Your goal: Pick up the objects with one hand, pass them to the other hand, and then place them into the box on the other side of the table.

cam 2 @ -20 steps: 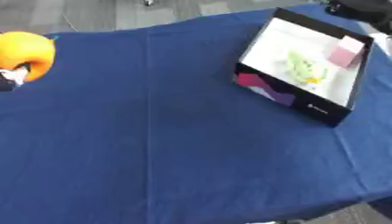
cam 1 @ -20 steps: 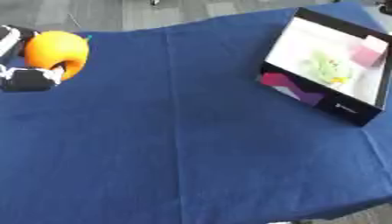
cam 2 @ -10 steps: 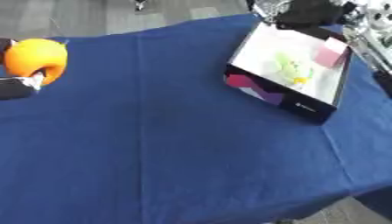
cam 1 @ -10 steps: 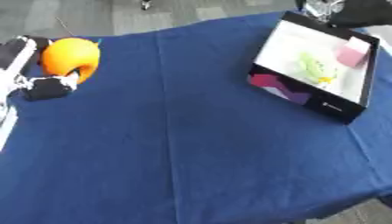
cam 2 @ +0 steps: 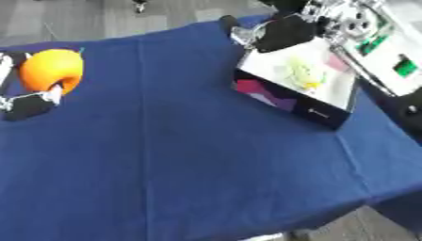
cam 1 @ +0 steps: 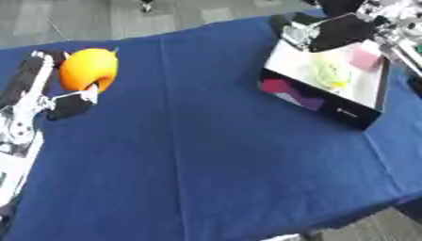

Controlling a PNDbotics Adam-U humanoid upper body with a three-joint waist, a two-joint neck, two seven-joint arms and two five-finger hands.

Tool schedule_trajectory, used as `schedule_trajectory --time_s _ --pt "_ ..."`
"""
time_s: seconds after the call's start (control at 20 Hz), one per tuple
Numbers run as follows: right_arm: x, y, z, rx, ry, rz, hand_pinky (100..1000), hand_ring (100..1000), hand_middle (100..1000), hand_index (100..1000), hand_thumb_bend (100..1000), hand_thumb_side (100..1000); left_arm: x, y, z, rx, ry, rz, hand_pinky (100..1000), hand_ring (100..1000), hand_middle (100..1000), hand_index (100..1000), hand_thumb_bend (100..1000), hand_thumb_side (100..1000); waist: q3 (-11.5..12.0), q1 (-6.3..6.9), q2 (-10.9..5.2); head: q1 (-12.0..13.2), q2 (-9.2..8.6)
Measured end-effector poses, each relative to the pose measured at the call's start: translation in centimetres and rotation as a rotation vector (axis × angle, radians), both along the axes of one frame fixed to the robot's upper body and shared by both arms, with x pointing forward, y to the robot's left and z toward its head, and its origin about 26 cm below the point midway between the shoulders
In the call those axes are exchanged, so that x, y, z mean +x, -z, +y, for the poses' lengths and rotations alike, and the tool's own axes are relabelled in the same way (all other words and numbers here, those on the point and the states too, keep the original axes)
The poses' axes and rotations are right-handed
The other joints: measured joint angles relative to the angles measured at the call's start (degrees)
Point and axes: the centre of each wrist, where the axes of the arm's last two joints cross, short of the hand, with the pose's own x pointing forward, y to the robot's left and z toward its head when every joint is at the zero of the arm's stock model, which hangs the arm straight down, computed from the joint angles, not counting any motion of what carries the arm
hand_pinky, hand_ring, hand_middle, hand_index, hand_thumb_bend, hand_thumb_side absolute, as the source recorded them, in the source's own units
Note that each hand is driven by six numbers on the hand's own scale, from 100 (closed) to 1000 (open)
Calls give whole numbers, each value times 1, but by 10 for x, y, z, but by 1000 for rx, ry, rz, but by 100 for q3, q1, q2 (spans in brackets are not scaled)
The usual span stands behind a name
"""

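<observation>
Orange thing at about 10 o'clock on the blue tablecloth, held by the left hand, thumb and fingers curled round its sides. Pickup looks done or nearly done; can't tell if the orange thing is clear of the cloth. Handover not yet made, and this piece is not yet in the box. Right hand is up at 1 o'clock, over the far left corner of the box; its fingers are spread open but I cannot tell if they are holding anything. Box sits at 2 o'clock, open, black rim, white floor, already holding a yellow-green thing and a pink thing, so earlier pieces are likely in. Left to do: bring the hands together mid-table, pass the orange thing, drop it in the box. Middle of the cloth holds nothing between orange thing and box. Grey floor beyond the far edge.
</observation>
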Motion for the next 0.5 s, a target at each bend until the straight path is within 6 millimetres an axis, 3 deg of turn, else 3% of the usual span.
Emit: schedule_trajectory --time_s 0.5 --pt "13 10 23 -80 -58 55 1000 1000 1000 1000 100 201 -4 9 -24 -29 70 -50 750 691 499 579 100 111 98 -38 0 -344 1"
